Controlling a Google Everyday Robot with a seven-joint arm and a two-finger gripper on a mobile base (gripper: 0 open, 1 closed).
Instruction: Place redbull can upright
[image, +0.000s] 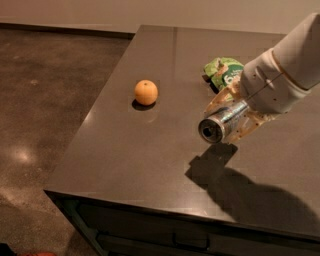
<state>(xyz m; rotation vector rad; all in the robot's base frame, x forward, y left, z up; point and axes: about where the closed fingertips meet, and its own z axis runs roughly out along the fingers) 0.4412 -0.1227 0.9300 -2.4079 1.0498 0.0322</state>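
Note:
The redbull can (220, 123) is held on its side in the air above the dark table (150, 150), its round silver end facing the camera. My gripper (231, 116) is shut on the can, with pale fingers (220, 98) above and below its body. The white arm (287, 65) comes in from the upper right. The can's shadow (212, 162) falls on the table below it. The can's far end is hidden inside the gripper.
An orange (146, 92) sits on the table to the left of the can. A green snack bag (223, 72) lies behind the gripper. The table's front edge and left edge drop off to a brown floor (45, 100).

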